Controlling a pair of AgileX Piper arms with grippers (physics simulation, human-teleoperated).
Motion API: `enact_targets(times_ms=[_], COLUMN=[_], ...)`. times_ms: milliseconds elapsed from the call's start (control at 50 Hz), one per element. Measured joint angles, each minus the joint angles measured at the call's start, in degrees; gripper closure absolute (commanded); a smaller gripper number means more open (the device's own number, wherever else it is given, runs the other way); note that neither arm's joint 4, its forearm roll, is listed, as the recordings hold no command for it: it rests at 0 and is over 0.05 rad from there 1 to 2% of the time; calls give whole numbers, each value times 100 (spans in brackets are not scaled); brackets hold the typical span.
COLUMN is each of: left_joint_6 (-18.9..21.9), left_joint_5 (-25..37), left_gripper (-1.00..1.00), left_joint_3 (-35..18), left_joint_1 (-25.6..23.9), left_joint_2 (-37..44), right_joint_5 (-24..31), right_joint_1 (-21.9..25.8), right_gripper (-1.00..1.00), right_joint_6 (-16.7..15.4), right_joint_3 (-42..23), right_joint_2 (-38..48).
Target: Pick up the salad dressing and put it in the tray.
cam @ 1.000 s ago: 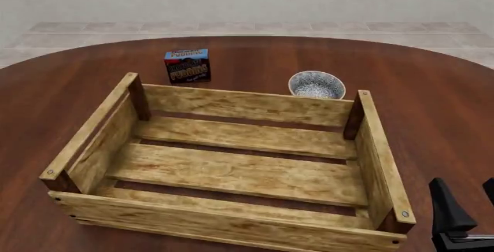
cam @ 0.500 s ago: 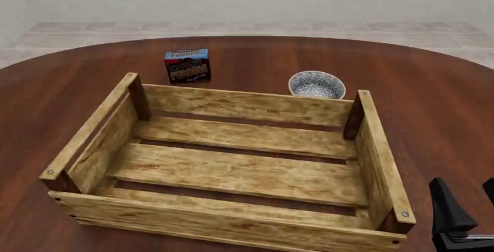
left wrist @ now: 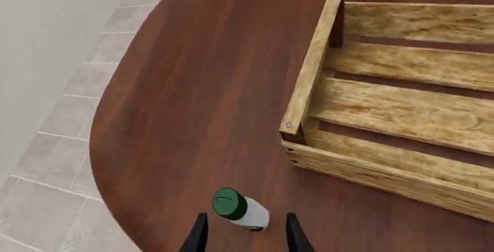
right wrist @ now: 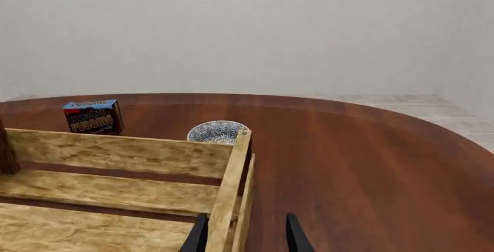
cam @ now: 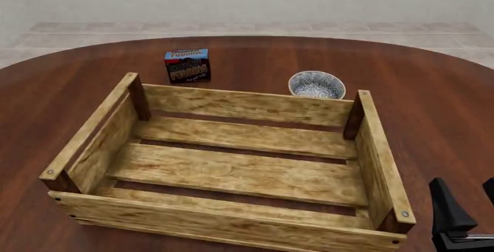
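Observation:
The salad dressing [left wrist: 240, 209], a white bottle with a dark green cap, stands upright on the table in the left wrist view, outside the tray's near left corner. My left gripper [left wrist: 245, 236] is open, and the bottle sits just ahead of its fingertips, in line with the gap. Bottle and left gripper are out of the front view. The tray [cam: 378, 148], a large light-wood crate, holds nothing; it also shows in the left wrist view [left wrist: 309, 78] and the right wrist view [right wrist: 231, 177]. My right gripper [cam: 469, 208] is open and empty beside the tray's right wall, also in its own view [right wrist: 245, 237].
A blue-and-black pudding box [cam: 187, 65] stands behind the tray's far left corner. A small patterned bowl [cam: 316, 84] sits behind its far right corner. The round table's edge [left wrist: 108, 165] runs close to the bottle, with tiled floor beyond.

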Motion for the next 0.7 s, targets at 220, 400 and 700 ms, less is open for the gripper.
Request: enact_targets(times_ms=[220, 400, 700], left_joint_6=[-79, -34, 68], left_joint_5=[-366, -716, -1392], left_gripper=[-100, -100, -100], left_joint_3=[468, 719, 1180], left_joint_1=[397, 725, 1131], left_joint_2=[39, 187, 475], right_joint_5=[0, 0, 0], right_joint_1=[0, 0, 0], right_gripper=[-100, -100, -100], right_joint_6=[0, 0, 0], right_joint_3=[0, 0, 0], right_joint_2=[0, 0, 0])
